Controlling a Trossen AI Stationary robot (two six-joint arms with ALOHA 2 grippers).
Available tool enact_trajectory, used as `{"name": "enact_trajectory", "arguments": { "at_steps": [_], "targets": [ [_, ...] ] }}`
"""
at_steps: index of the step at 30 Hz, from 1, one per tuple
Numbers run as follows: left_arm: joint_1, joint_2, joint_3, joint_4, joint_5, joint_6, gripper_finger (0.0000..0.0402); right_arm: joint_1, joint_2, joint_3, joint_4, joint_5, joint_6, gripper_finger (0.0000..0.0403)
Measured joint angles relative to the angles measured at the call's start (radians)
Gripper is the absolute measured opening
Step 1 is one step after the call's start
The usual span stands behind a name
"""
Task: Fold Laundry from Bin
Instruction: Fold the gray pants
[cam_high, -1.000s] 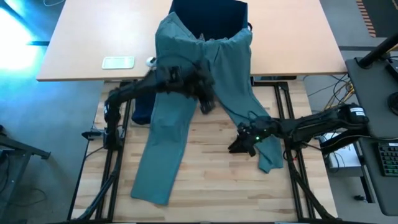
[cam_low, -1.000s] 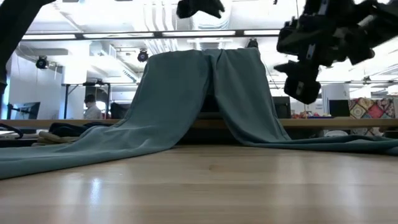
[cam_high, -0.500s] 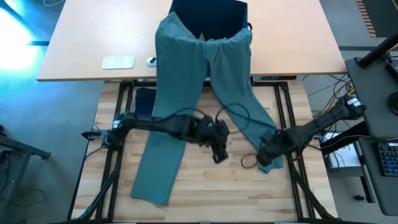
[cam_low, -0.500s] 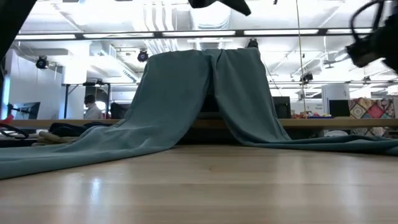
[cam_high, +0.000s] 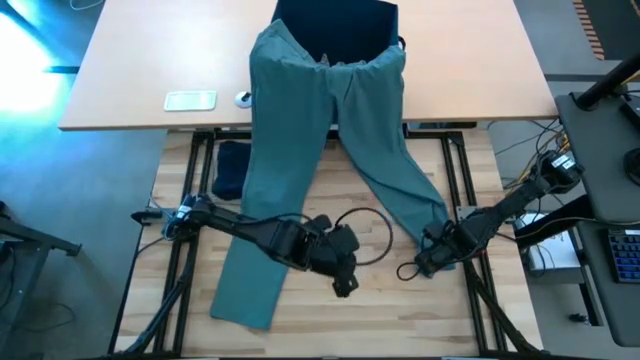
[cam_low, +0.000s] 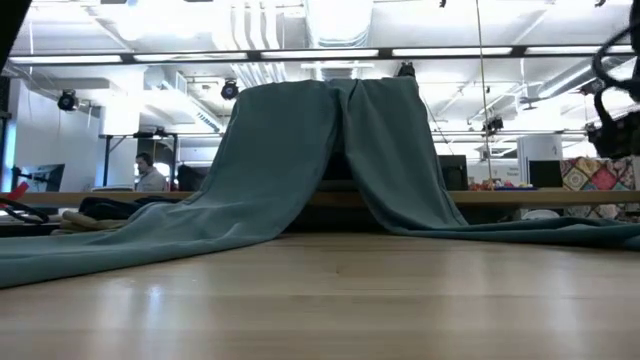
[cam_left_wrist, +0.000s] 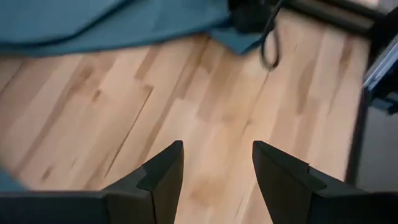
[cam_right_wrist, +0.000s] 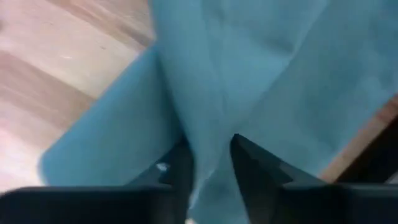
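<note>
The right gripper (cam_high: 430, 262) sits low at about four o'clock on the pale wooden tabletop (cam_high: 370, 310), its two dark fingers (cam_right_wrist: 252, 168) nearly together and pinching a raised fold of the large teal-green cloth trousers (cam_high: 290, 150) near the hem of the leg on that side; its wrist view shows the cloth (cam_right_wrist: 249, 74) bunched up between the fingers. The left gripper (cam_high: 343, 284) hovers at about six o'clock, between the two trouser legs, its fingers (cam_left_wrist: 163, 171) spread apart over bare wood and holding nothing. The trousers hang waist-first over the rim of the boxy navy-blue fabric bin (cam_high: 335, 25) at twelve o'clock, their legs fanning out across the tabletop toward seven and four o'clock. A dark navy garment (cam_high: 228, 168) lies beside the left leg at about ten o'clock. A small white flat device (cam_high: 190, 100) rests on the tan desk (cam_high: 130, 70) beyond.
</note>
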Motion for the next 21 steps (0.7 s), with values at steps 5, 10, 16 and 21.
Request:
{"name": "enact_trajectory", "arguments": {
  "at_steps": [5,10,16,21],
  "targets": [
    [-0.03,0.0,0.0,-0.131,-0.033,-0.022,0.0176,0.0,0.003,0.152,-0.007,0.021,-0.05,0.0017],
    [-0.056,-0.004,0.0,-0.192,-0.042,-0.026,0.0176,-0.05,0.097,0.305,0.137,0.067,-0.188,0.001],
    [-0.055,-0.004,0.0,-0.18,-0.041,0.03,0.0176,-0.165,0.398,0.316,0.675,0.07,-0.434,0.001],
    [-0.053,-0.004,0.0,-0.186,-0.041,0.067,0.0176,-0.193,0.633,0.373,0.85,-0.015,-0.44,0.0033]
  ]
}}
